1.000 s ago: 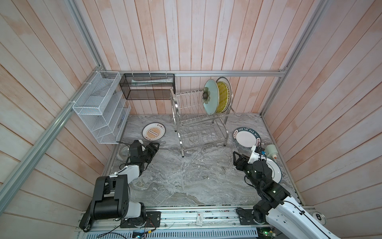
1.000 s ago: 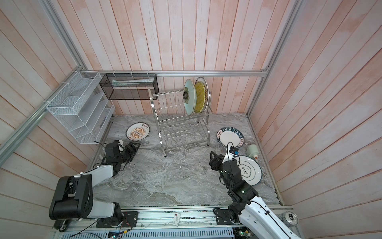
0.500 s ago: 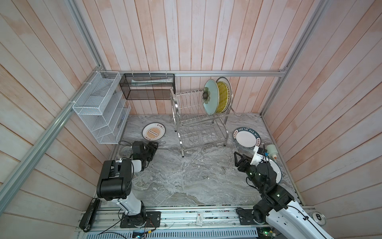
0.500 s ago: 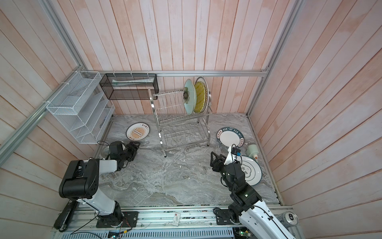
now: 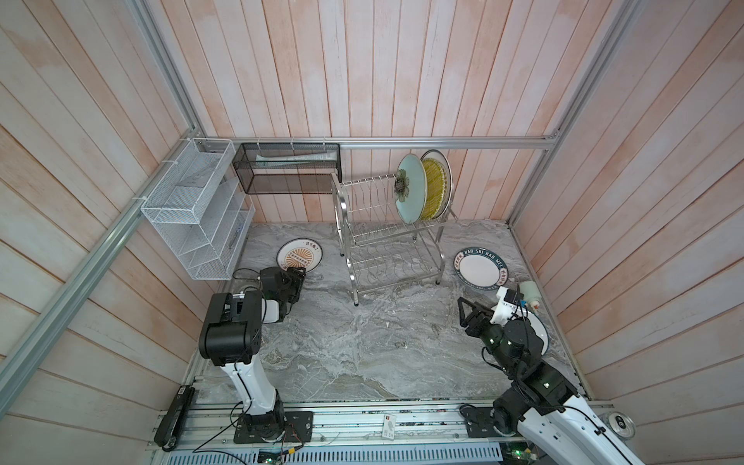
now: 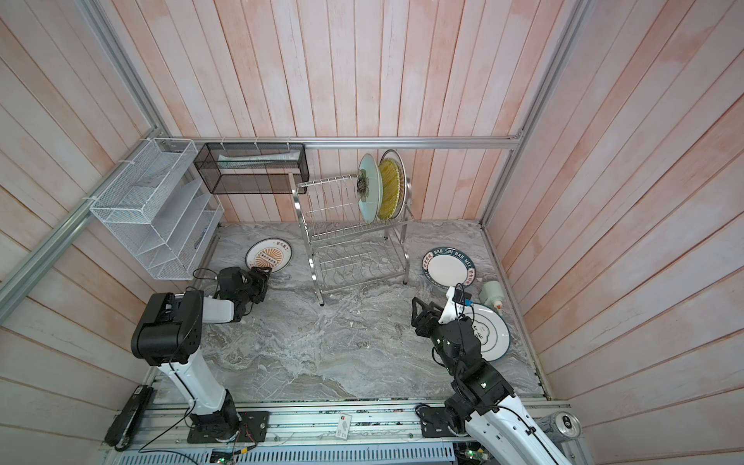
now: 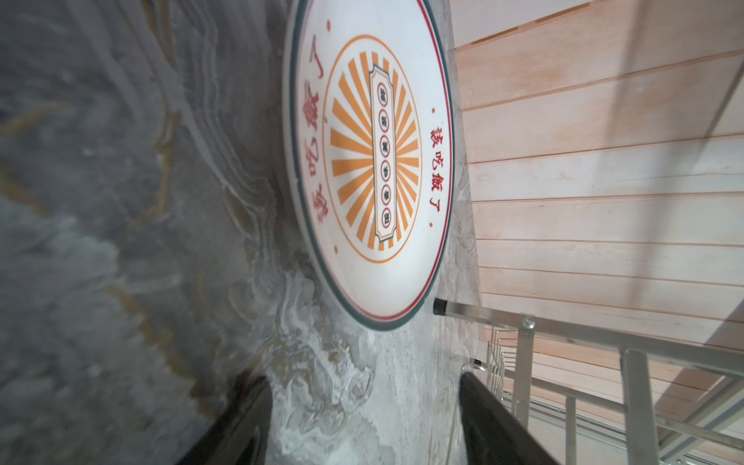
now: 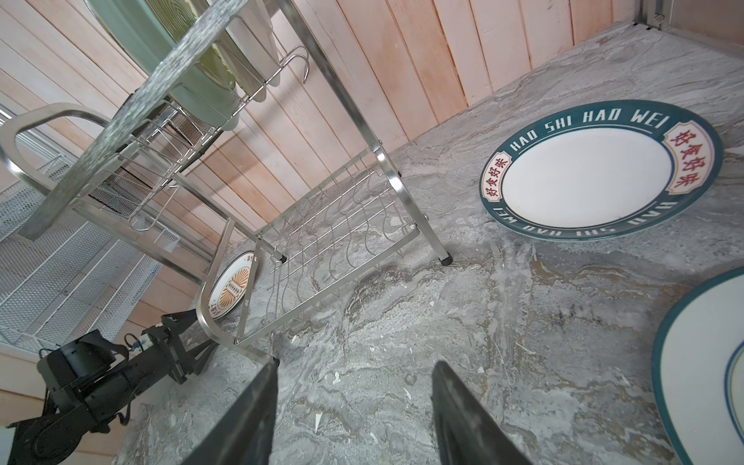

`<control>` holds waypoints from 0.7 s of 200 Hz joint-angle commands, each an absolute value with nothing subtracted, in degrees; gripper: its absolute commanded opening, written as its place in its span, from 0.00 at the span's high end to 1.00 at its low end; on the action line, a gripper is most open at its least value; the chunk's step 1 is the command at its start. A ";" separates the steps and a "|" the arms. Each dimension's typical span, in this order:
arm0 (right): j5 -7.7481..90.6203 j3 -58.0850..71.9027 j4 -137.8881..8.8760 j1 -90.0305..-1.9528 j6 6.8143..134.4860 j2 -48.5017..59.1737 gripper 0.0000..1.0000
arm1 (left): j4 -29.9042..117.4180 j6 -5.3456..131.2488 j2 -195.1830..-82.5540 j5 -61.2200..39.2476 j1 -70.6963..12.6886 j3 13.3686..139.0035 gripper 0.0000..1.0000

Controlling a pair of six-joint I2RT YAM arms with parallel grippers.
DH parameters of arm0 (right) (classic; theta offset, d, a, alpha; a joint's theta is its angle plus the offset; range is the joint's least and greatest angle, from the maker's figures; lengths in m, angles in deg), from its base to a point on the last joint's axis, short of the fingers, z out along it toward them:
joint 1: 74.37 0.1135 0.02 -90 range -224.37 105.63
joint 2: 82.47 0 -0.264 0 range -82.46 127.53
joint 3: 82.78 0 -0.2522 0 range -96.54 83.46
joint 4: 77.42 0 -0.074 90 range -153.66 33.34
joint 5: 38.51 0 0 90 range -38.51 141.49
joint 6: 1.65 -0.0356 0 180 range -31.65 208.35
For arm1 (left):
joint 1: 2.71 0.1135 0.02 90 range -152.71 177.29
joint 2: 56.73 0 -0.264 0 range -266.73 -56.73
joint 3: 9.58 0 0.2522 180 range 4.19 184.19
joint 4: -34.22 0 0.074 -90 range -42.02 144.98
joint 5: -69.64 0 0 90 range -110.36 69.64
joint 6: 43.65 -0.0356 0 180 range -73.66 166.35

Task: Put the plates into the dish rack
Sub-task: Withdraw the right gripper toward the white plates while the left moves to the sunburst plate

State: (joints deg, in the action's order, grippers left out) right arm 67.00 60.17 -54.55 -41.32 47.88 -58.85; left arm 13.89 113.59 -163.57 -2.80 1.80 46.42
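A white plate with an orange sunburst [image 5: 300, 257] [image 6: 269, 257] [image 7: 370, 161] lies flat on the grey stone floor, left of the dish rack [image 5: 386, 241] [image 6: 354, 245] [image 8: 322, 225]. My left gripper [image 5: 299, 274] [image 6: 265, 273] [image 7: 362, 378] is open and empty, low over the floor just short of that plate's near rim. In the rack's top tier stand a pale green plate [image 5: 410, 193] and a yellow plate [image 5: 435, 189]. A lettered green-rimmed plate [image 5: 481, 269] [image 8: 596, 169] and a cloud plate [image 6: 493, 334] [image 8: 704, 362] lie at the right. My right gripper [image 5: 463, 312] [image 8: 356, 364] hovers open, empty, beside them.
A white mesh organizer [image 5: 197, 213] hangs on the left wall and a black mesh basket [image 5: 288, 173] on the back rail. A pale bottle [image 5: 529, 292] lies by the right wall. The rack's feet [image 8: 445, 259] stand between the two grippers.
My left arm has swung its elbow forward and pushed its gripper closer to the sunburst plate. The right arm has shifted only slightly.
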 commanded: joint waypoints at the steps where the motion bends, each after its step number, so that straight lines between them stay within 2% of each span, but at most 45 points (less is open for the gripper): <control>1: 66.28 60.02 -52.98 -41.59 47.57 -59.89 0.38 | 16.62 115.68 -167.23 -3.55 2.17 48.28 0.27; 140: 66.24 60.30 -52.28 -41.62 47.71 -60.93 0.39 | 20.67 117.60 -173.09 -3.95 2.30 54.34 0.42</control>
